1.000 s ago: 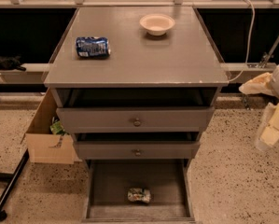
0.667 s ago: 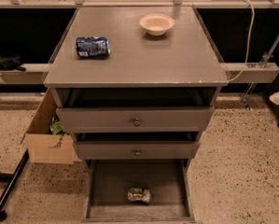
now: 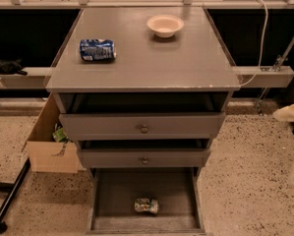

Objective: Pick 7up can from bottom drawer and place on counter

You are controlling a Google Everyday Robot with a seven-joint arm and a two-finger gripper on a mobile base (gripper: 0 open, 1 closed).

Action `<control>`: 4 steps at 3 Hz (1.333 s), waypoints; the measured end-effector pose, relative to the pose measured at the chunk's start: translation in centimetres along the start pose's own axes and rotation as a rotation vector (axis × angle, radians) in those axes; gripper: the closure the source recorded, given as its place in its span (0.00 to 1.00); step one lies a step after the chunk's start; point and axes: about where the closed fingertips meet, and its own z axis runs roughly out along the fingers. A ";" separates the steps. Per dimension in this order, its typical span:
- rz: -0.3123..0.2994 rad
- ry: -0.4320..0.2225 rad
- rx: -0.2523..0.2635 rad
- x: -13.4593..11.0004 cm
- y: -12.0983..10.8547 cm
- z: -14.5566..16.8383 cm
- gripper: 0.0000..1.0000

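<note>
Finds the small dented green-and-white soda can (image 3: 146,205) on its side near the front of the wide grey wooden bottom drawer (image 3: 112,200), long axis left-to-right, label unreadable. Lies low and well left of the pale pincer (image 3: 290,113), off at the far right beside the broad flat grey table (image 3: 151,68); cannot tell how far open, nor whether holding anything. Calls for a reach down and leftward.

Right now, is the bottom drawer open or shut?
Open: the drawer is pulled out, 7up can lying inside. The gripper is at the right edge.
</note>
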 end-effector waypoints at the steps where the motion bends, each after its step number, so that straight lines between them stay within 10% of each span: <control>1: 0.050 0.011 -0.091 1.6 2.1 5.3 0.00; 3: -0.008 0.124 -0.356 4.1 10.3 14.6 0.00; 4: -0.005 0.125 -0.359 4.3 10.4 14.7 0.00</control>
